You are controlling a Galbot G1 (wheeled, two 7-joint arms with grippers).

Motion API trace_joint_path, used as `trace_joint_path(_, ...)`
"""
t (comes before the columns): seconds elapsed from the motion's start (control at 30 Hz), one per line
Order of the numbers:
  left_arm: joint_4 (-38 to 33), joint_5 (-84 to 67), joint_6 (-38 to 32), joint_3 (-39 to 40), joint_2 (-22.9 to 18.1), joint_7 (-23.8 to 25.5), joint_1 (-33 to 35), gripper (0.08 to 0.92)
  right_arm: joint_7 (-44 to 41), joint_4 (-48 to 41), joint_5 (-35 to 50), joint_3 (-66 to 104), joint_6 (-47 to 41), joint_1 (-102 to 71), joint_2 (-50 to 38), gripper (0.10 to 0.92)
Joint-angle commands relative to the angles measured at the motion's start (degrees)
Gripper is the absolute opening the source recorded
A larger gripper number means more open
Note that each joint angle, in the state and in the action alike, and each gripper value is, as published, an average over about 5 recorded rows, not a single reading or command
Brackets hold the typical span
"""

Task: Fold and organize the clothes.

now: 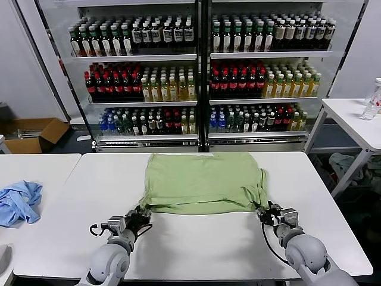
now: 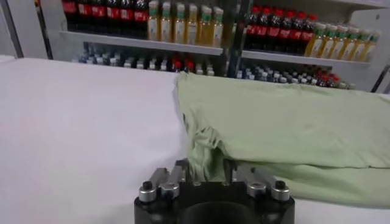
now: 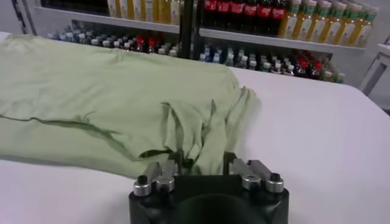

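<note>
We judge that we are partway through a fold of the shirt (image 1: 204, 182), which lies flat on the white surface (image 1: 196, 244) with its far edge toward the drinks shelves (image 1: 199, 71) and a doubled layer along its near edge. Our left tool (image 1: 141, 213) sits at the shirt's near left corner, and the left wrist view shows its fingers (image 2: 183, 173) closing on bunched green fabric; our right tool (image 1: 269, 213) sits at the near right corner, closing on a gathered sleeve in the same way (image 3: 198, 159). Both arms reach forward low over the surface from the near side of the shirt, forearms angled inward, wrists level and close to the tabletop. The next move, as we read it, calls for releasing both corners at the near edge of the shirt. The risk is that the bunched cloth drags or slips and leaves a crooked crease. A blue cloth (image 1: 19, 201) lies well to the left of the shirt, on a neighbouring table, untouched.
</note>
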Motion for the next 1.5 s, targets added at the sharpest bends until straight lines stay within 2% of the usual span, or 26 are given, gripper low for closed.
trace_joint_path(0.03, -3.39, -3.55, -0.39, -1.97, -0.25, -0.54, 5.09, 0.299, 0.04, 2.12, 0.46, 0.72, -0.91, -3.33, -0.24, 0.24)
trace_joint_path(0.13, -6.92, -4.17, -0.52, -4.39, -0.16, -0.69, 9.73, 0.213, -0.04, 5.21, -0.15, 2.73, -0.69, -7.3, -1.24, 0.17)
trace_joint_path(0.23, -11.31, -5.42, -0.2, -7.19, -0.06, -1.12, 14.37, 0.133, -0.19, 10.09, -1.08, 5.66, -0.57, -13.35, -2.08, 0.15)
trace_joint_path(0.33, -14.88, -6.14, 0.06, -9.25, 0.05, -1.43, 18.16, 0.09, -0.46, 14.76, -2.52, 9.08, -0.32, -19.51, -2.34, 0.15)
trace_joint_path(0.6, -24.36, -5.6, 0.62, -13.21, 0.06, -2.22, 27.63, 0.083, -0.55, 25.49, -5.11, 17.48, -0.25, -34.38, -1.24, 0.15)
trace_joint_path(0.73, -28.24, -4.87, 0.83, -15.38, 0.53, -1.77, 33.68, 0.083, -1.14, 29.78, -10.35, 18.89, -0.68, -39.83, -0.19, 0.154)
trace_joint_path(0.83, -30.35, -3.07, 1.87, -16.47, 1.08, -1.26, 36.22, 0.084, -0.77, 31.28, -12.71, 18.34, 0.63, -39.42, 0.89, 0.202)
trace_joint_path(0.93, -32.18, -1.79, 3.28, -17.27, 1.96, -0.89, 36.89, 0.097, -0.25, 32.69, -12.5, 18.33, 2.04, -36.56, 1.36, 0.284)
trace_joint_path(1.03, -32.39, -2.22, 3.73, -18.22, 3.6, -1.0, 33.65, 0.154, 0.73, 32.74, -9.24, 18.34, 2.57, -30.22, -0.79, 0.37)
trace_joint_path(1.13, -28.97, -4.37, 2.78, -18.76, 6.72, -1.41, 26.72, 0.24, 2.5, 27.87, -4.65, 14.92, 2.78, -18.76, -4.81, 0.457)
trace_joint_path(1.3, -15.74, -7.72, 2.09, -12.44, 11.2, -2.43, 9.2, 0.379, 4.94, 11.44, 4.66, -0.78, -0.21, 9.28, -5.42, 0.604)
trace_joint_path(1.5, 3.07, -3.52, 1.14, 0.03, 8.91, -3.59, -12.43, 0.552, 5.28, -10.35, 3.81, -13.97, -1.14, 30.91, 2.39, 0.772)
